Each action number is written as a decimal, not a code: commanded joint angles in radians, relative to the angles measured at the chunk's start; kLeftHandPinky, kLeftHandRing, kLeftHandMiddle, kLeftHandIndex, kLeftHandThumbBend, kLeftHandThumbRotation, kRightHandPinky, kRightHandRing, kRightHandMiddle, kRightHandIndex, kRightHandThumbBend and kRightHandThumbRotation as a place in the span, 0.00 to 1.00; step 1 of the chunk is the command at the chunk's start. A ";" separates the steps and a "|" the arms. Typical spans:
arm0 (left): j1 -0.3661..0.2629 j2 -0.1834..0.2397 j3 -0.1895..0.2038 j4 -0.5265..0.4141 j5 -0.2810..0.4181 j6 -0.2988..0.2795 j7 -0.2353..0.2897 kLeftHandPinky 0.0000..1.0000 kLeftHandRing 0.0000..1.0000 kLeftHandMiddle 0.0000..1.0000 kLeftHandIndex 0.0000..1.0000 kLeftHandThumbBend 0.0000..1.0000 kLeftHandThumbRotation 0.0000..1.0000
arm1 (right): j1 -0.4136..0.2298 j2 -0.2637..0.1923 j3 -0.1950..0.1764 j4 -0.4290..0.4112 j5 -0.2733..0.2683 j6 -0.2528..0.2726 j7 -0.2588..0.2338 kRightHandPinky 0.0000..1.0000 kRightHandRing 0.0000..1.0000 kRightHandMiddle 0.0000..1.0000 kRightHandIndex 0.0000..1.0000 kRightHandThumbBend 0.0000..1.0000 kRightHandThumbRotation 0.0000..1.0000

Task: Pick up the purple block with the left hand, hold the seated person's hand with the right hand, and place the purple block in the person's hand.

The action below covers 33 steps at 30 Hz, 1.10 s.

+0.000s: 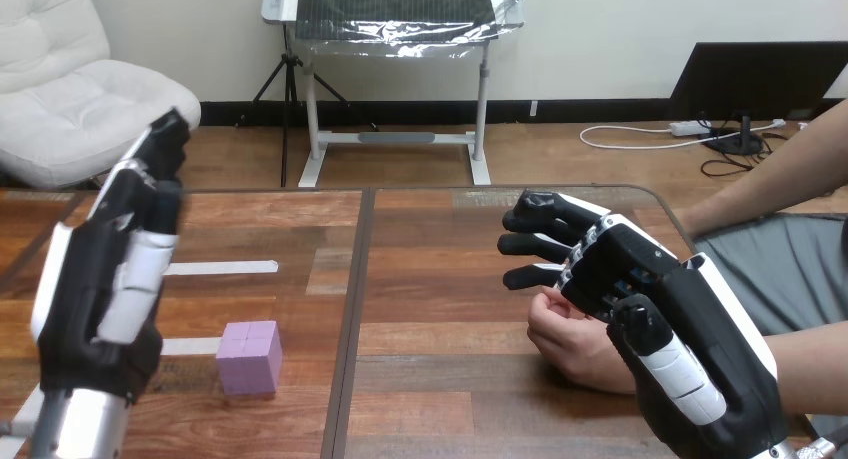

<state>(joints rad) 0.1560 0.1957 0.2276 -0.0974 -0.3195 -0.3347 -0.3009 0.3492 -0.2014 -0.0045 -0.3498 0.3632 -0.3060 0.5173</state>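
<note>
A dark wooden surface (430, 379) made of two planked panels carries two white tape strips (220, 268) on its left panel. The small lilac-purple foam-like cube, the purple block (250, 357), sits flat on that left panel, just beside the nearer strip and untouched.

The robot's left hand (100, 279) hangs above the surface to the left of the block and apart from it. Its fingers are straight and point away from the robot, and it holds nothing. The right hand (650, 309) is over the right panel with its fingers spread and reaching leftward. It hovers well above the surface, overlapping in view the person's hand (570, 341), which rests on the surface from the right. The robot's fingers extend past that hand and do not wrap it, so this does not read as a hold. I cannot tell whether the two touch.

Risks from here:
- The left hand is off to the side of the block, so a descent from there could nudge the light cube away instead of closing on it.
- The right hand could press down on the person's hand if it closes from above.
- The person's hand is the only thing meant to receive anything. Its fingers are curled inward with nothing in them, so a block set there could roll off unless the palm opens upward.
</note>
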 commanded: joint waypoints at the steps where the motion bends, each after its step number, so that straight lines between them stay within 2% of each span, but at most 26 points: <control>1: -0.100 0.073 0.010 0.060 0.131 -0.058 0.016 1.00 1.00 0.96 0.90 0.68 0.71 | -0.064 0.002 -0.013 -0.008 0.018 -0.028 0.003 0.69 0.78 0.81 0.79 0.79 0.72; 3: -0.116 0.096 0.008 0.087 0.189 -0.086 0.024 1.00 1.00 0.96 0.91 0.64 0.70 | -0.064 0.002 -0.014 -0.007 0.018 -0.027 0.004 0.69 0.78 0.81 0.79 0.79 0.72; 5: -0.130 0.112 0.006 0.110 0.233 -0.110 0.033 1.00 0.99 0.95 0.91 0.56 0.65 | -0.065 0.001 -0.014 -0.006 0.019 -0.027 0.004 0.69 0.78 0.81 0.79 0.79 0.72; 8: -0.151 0.143 -0.001 0.142 0.311 -0.136 0.052 0.99 0.97 0.94 0.91 0.54 0.61 | -0.066 0.000 -0.014 -0.005 0.020 -0.026 0.007 0.69 0.78 0.81 0.79 0.79 0.72; 17: -0.171 0.188 -0.030 0.146 0.497 -0.073 0.120 1.00 0.93 0.91 0.88 0.65 0.49 | -0.073 -0.001 -0.014 -0.001 0.042 -0.016 0.021 0.69 0.79 0.81 0.79 0.79 0.70; 19: -0.174 0.209 -0.045 0.138 0.582 -0.051 0.145 1.00 0.92 0.91 0.88 0.66 0.47 | -0.074 -0.002 -0.014 0.001 0.045 -0.015 0.025 0.69 0.79 0.81 0.79 0.78 0.69; 24: -0.183 0.234 -0.069 0.129 0.717 -0.006 0.190 1.00 0.89 0.89 0.88 0.69 0.48 | -0.075 -0.005 -0.015 -0.001 0.050 -0.006 0.028 0.70 0.79 0.81 0.79 0.78 0.68; 30: -0.204 0.258 -0.100 0.157 0.817 0.018 0.231 1.00 0.86 0.87 0.87 0.70 0.47 | -0.075 -0.006 -0.016 -0.005 0.058 0.003 0.033 0.70 0.79 0.81 0.79 0.77 0.66; 33: -0.218 0.270 -0.116 0.182 0.860 0.026 0.253 0.96 0.84 0.86 0.86 0.70 0.46 | -0.077 -0.007 -0.016 -0.005 0.060 0.003 0.037 0.70 0.79 0.81 0.79 0.76 0.64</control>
<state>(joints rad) 0.0301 0.4232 0.1487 0.0572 0.4815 -0.3187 -0.0939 0.3346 -0.2024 -0.0123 -0.3460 0.3985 -0.3024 0.5498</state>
